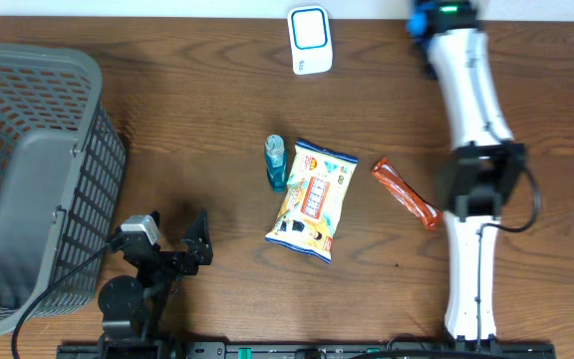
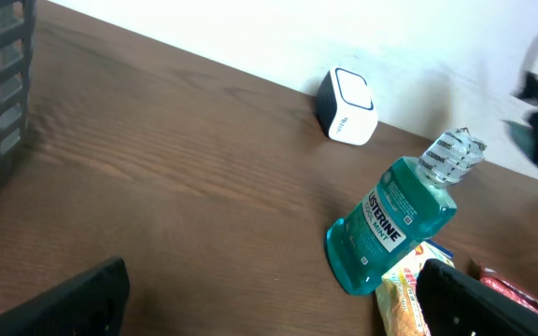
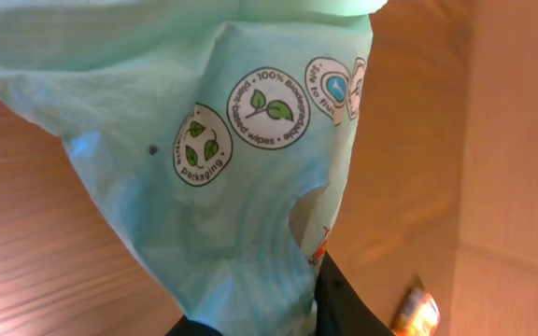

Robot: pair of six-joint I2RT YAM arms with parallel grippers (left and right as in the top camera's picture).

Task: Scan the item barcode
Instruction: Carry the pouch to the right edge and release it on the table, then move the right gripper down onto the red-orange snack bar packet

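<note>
Left gripper (image 1: 170, 242): near edge of desk (image 1: 197, 110), left of centre. Jaws spread wide, nothing between them.

Basket (image 1: 28, 150): grey mesh, on the left edge, just beside the left gripper.

Mid-desk, left to right:
- bottle (image 1: 275, 163), teal mouthwash, standing upright
- snack bag (image 1: 312, 199), yellow and white, touching or nearly touching the bottle
- bar (image 1: 405, 192) in an orange-red wrapper, lying diagonally, close against the right arm

Scanner (image 1: 309, 40): white with a blue ring, at the far edge, centre.

Right gripper (image 1: 438, 20): at the far edge, right of the scanner. Jaws nearly closed, gripping the pack (image 3: 204, 140).

Pack, right wrist view: soft mint-green film, creased, filling most of the frame. Three round white badges, two with green leaves; one reads "100% biodegradable wipes", another "packaging". One small tear or fold in the film below the badges. A dark finger (image 3: 344, 308) shows at its lower edge. No barcode shows on this face. Wood grain behind it. Cannot make out the pack in the overhead view.
</note>
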